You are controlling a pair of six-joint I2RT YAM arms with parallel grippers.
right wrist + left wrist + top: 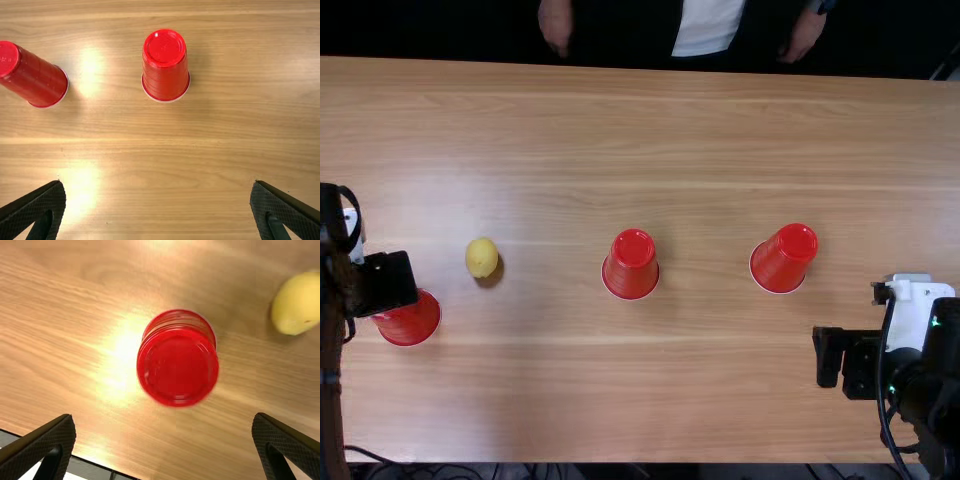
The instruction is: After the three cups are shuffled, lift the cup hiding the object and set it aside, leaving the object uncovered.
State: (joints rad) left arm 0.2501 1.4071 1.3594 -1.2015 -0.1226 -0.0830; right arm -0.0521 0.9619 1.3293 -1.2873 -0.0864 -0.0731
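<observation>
L end effector [162, 447] open, nothing gripped. Red cup [177, 362] sits mouth-down right under it, between the fingers; yellow obj [297, 302] uncovered just beside. Risk: low retract, finger clips cup, knocks it into obj or off desk [75, 315] edge. R end effector [157, 210] open, well apart.

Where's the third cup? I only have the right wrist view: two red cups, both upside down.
Observer: The third cup stands upside down near the left end of the table in the top view, right by the left gripper.
Operator: Object uncovered?
Observer: Yes. A yellow lemon lies bare on the table beside that cup, not touching it.
Operator: Left gripper holding the cup?
Observer: No. In the left wrist view its fingers are spread wide and the cup stands clear of both.
</observation>
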